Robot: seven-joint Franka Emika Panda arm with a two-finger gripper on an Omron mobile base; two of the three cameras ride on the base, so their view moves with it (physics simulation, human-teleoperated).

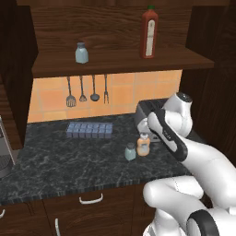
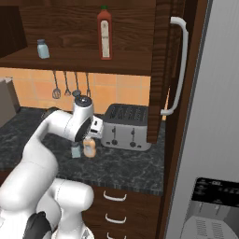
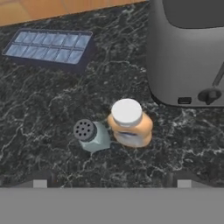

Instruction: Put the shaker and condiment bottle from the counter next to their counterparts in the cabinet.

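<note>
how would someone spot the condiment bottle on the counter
Find the silver toaster on the dark marbled counter. Just in front of it stand two small containers side by side. The condiment bottle is the squat orange one with a white cap; the shaker beside it is pale blue, grey-capped.

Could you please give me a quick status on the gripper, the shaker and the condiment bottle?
Gripper open, above both. Shaker and condiment bottle upright side by side on counter. Toaster close behind.

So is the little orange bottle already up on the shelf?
No, the little orange bottle stands on the dark counter beside the shaker, in front of the toaster.
</note>
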